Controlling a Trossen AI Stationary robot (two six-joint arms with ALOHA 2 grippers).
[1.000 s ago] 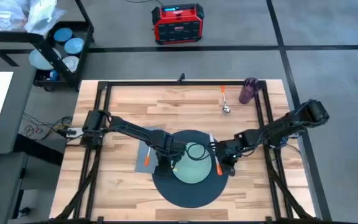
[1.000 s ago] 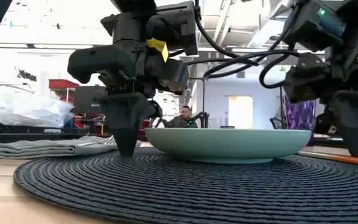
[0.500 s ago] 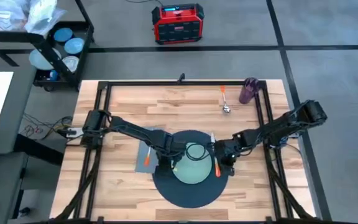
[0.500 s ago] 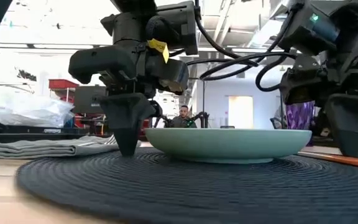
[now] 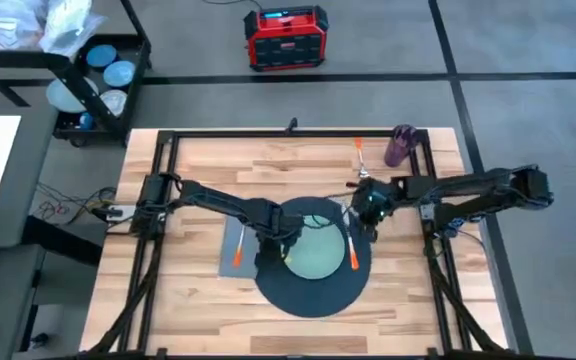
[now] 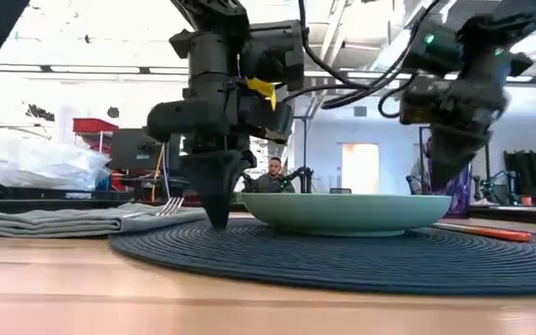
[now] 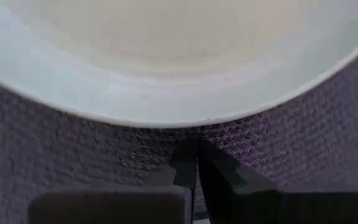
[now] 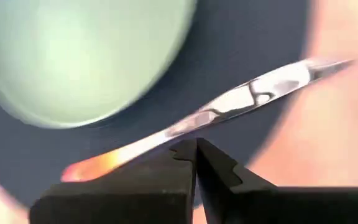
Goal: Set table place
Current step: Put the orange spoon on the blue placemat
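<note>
The pale green plate (image 5: 315,248) is set on the dark round mat (image 5: 313,290) mid-table, with the fork (image 5: 238,248) on the napkin (image 5: 230,240) to its left and the knife (image 5: 350,243) to its right. The spoon (image 5: 361,160) and purple cup (image 5: 401,145) remain at the far right, judged still to be placed. The left gripper (image 5: 271,256), fingers together, is seen touching the mat at the plate's left edge; the right gripper (image 5: 368,205), fingers together and empty, is raised above the knife.

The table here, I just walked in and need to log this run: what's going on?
A two-armed robot is laying a place setting. The pale green plate sits on the dark round mat, with an orange-handled knife on the mat beside it and a fork on the grey napkin. The left gripper, fingers shut, presses on the mat at the plate's edge. The right gripper, also shut and holding nothing, is raised above the knife. The spoon and purple cup wait at the far edge.
</note>
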